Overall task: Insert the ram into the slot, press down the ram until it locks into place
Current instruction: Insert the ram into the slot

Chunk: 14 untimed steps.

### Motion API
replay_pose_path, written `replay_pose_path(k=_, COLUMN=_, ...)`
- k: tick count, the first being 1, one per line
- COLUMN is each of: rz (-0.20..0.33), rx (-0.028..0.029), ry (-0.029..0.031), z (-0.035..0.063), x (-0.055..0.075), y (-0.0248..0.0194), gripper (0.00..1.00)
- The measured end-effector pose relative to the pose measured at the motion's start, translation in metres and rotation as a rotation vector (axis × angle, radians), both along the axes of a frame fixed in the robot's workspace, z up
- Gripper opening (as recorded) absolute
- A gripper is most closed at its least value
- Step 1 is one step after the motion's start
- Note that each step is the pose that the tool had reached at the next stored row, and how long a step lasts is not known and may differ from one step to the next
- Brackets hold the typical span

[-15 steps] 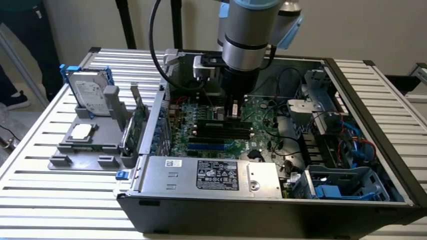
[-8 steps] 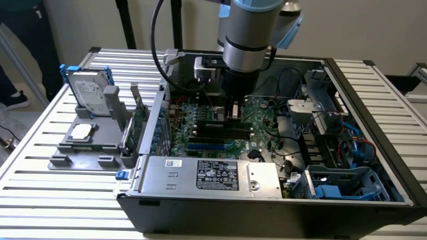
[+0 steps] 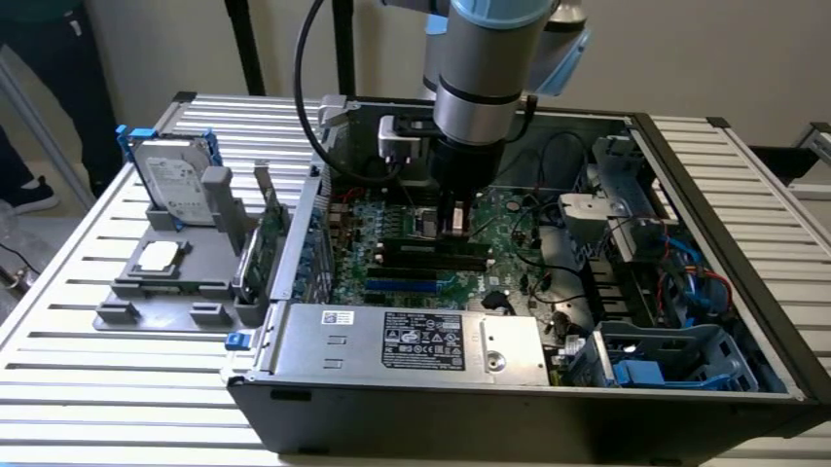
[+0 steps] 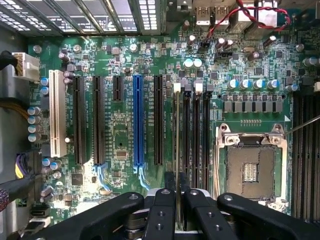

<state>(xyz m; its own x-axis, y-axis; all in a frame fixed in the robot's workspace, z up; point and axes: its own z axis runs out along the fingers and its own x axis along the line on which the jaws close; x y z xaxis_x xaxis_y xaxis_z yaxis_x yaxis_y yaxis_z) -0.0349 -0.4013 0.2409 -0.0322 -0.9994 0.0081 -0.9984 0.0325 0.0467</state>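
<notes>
I've my black gripper (image 4: 177, 184) clamped on the thin green ram stick (image 4: 177, 131), aligned along the long black plastic slot (image 4: 176, 91)

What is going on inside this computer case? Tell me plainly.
A robot arm is reaching down into an open computer case. Its gripper is shut on the ram, held on edge and lined up lengthwise with the black memory slots beside the CPU socket. It is at the slot farthest from that socket; whether it is seated or locked cannot be told.
</notes>
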Motion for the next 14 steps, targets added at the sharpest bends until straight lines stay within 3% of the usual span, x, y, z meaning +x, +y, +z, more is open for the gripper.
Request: replay_pose_path(k=14, rz=0.003, rx=-0.0006, ry=-0.0001, z=-0.0037, x=0.0, y=0.0019, gripper=0.13)
